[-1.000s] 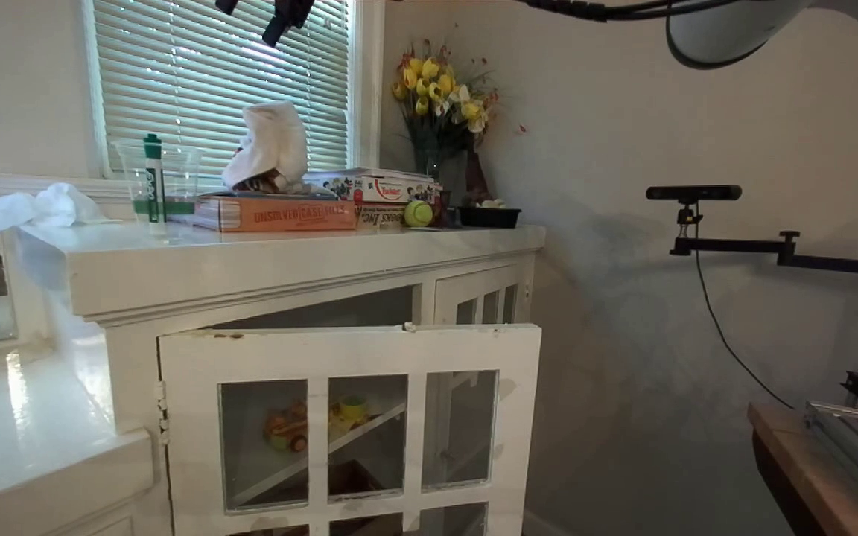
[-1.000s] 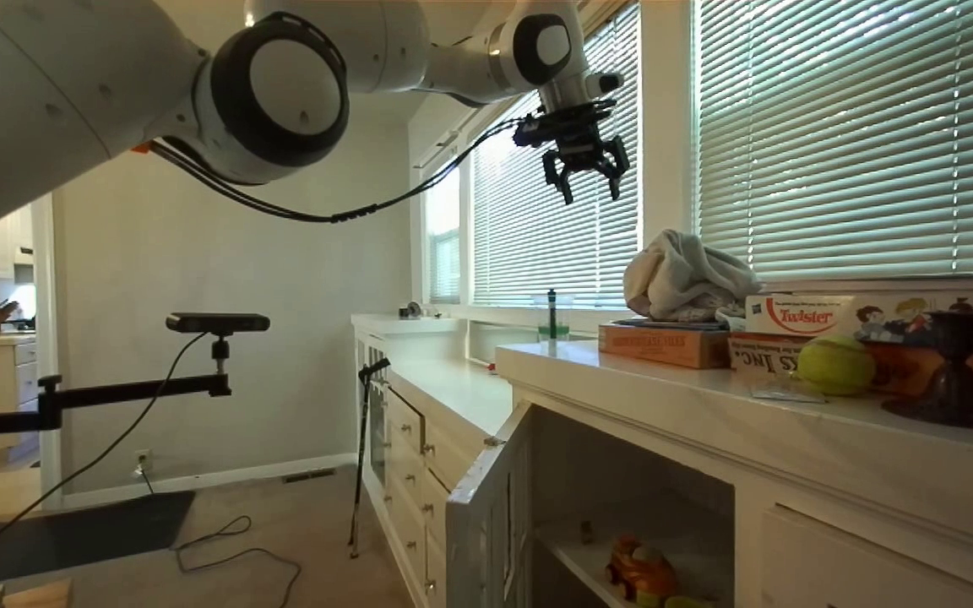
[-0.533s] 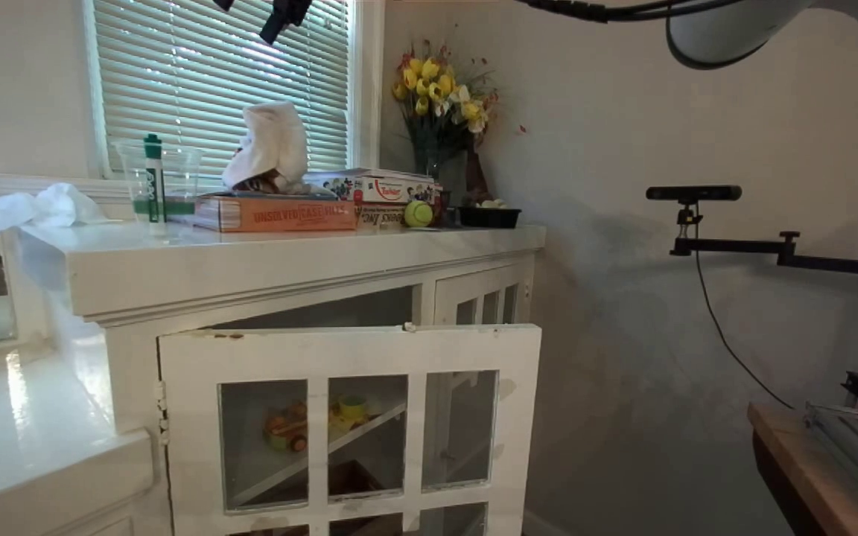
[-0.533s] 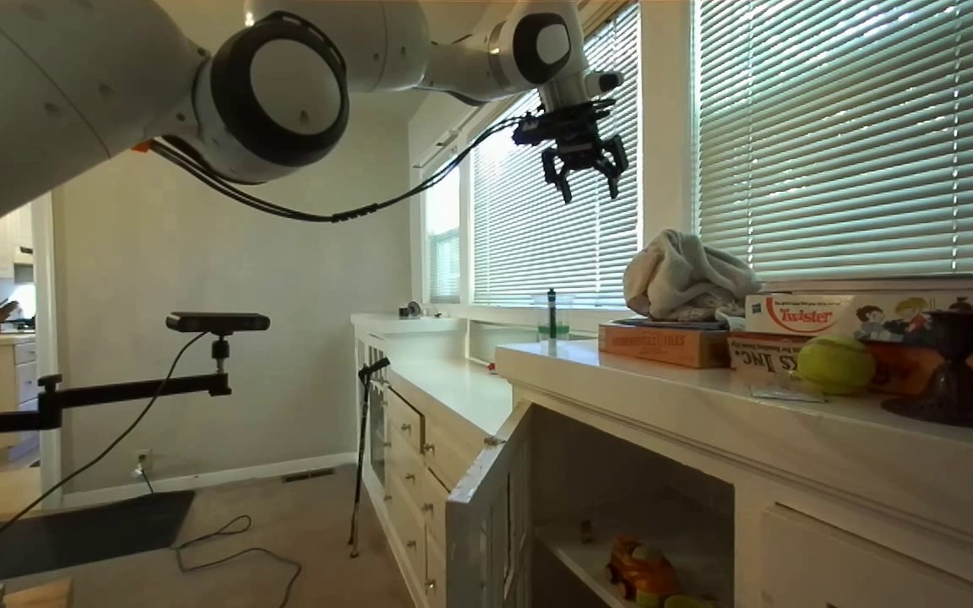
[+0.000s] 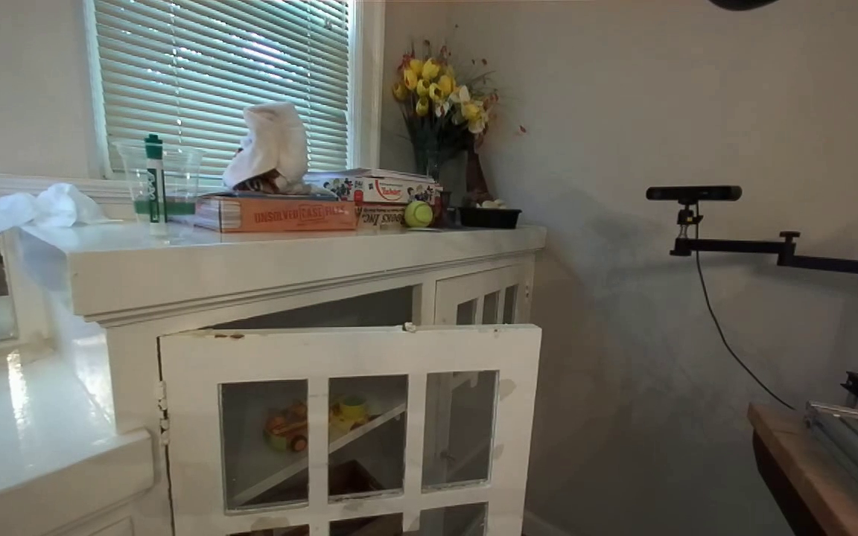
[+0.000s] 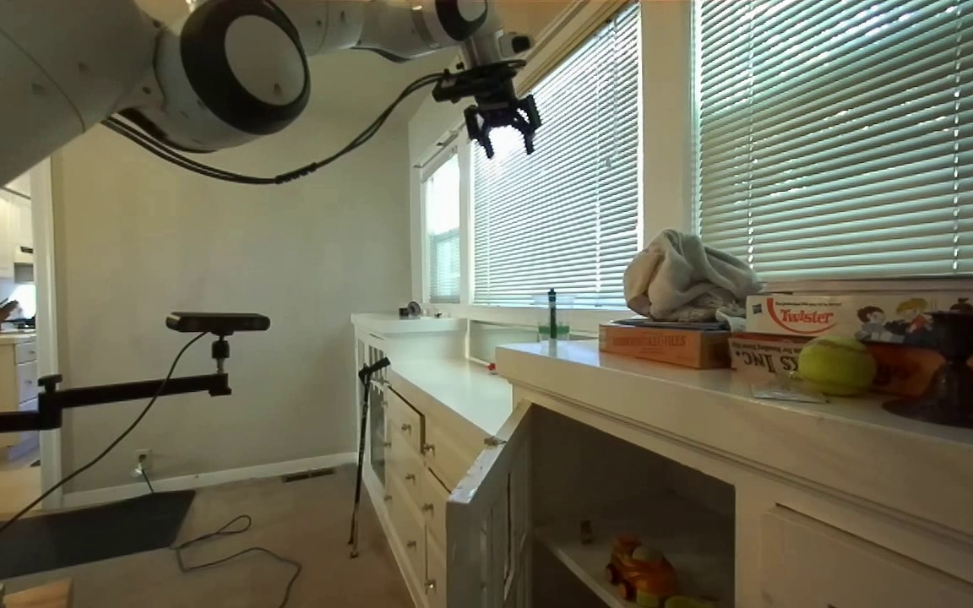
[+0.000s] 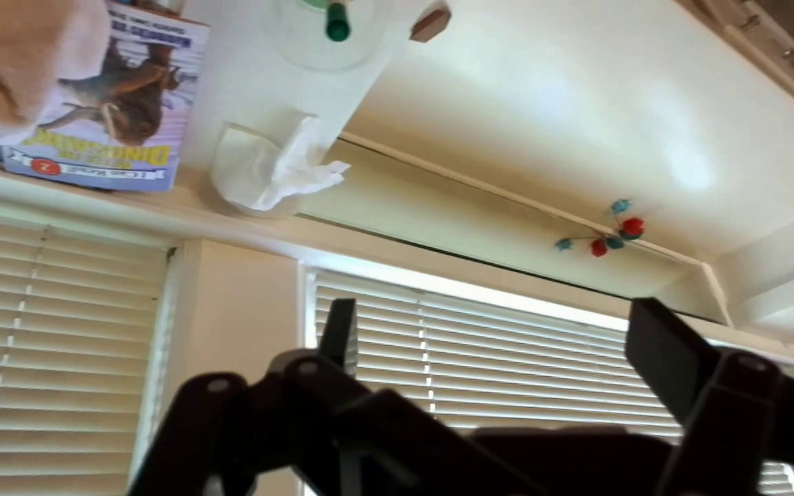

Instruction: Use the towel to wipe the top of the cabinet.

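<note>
The towel, a crumpled whitish cloth, sits in a heap on the orange box on the cabinet. It shows in both exterior views (image 5: 272,141) (image 6: 681,274) and at the upper left of the wrist view (image 7: 18,69). The white cabinet (image 5: 287,260) (image 6: 706,393) has one glass-paned door (image 5: 354,350) standing open. My gripper (image 6: 509,152) is open and empty, high in front of the blinds, above and apart from the towel. In the wrist view its fingers (image 7: 490,324) are spread wide with nothing between them.
On the cabinet top are a clear cup with a green marker (image 5: 153,179), an orange box (image 5: 287,214), a Twister box (image 6: 799,312), a tennis ball (image 6: 835,365), a dark candle holder (image 6: 955,371) and crumpled white tissue (image 7: 276,169). A flower vase (image 5: 433,149) stands behind.
My gripper has moved up and farther from the towel, leftward in an exterior view, and has left the top of another exterior view. It stays open. The towel has not moved.
</note>
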